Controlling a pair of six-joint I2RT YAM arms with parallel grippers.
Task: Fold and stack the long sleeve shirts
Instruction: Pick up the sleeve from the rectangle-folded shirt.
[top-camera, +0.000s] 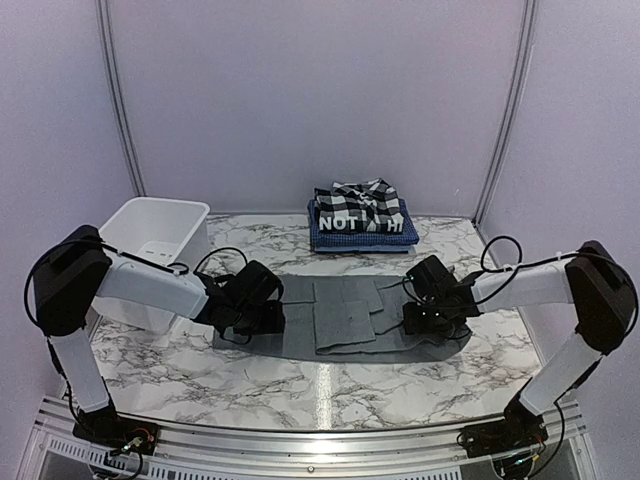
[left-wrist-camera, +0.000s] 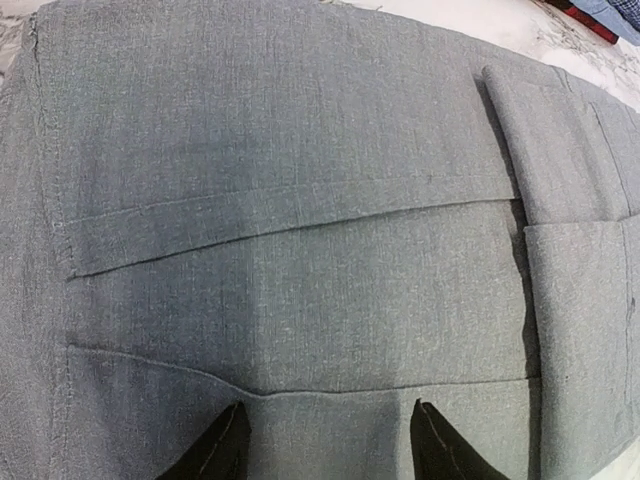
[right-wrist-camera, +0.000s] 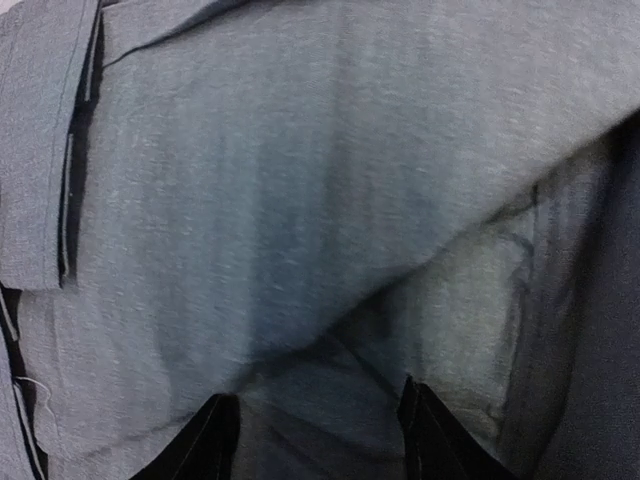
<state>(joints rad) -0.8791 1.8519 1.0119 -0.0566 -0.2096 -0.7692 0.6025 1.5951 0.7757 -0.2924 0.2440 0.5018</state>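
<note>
A plain grey shirt lies spread flat on the marble table, its sleeves folded in over the middle. My left gripper is low over the shirt's left end. In the left wrist view that gripper is open, its black fingertips apart over flat grey cloth. My right gripper is at the shirt's right end. In the right wrist view it stands open over rumpled grey cloth, with a raised crease running between the tips. Folded shirts are stacked at the back: plaid, black lettered, blue checked.
A white plastic tub stands at the back left, just behind my left arm. Bare marble table shows in front of the shirt. Pale walls close in the back and both sides.
</note>
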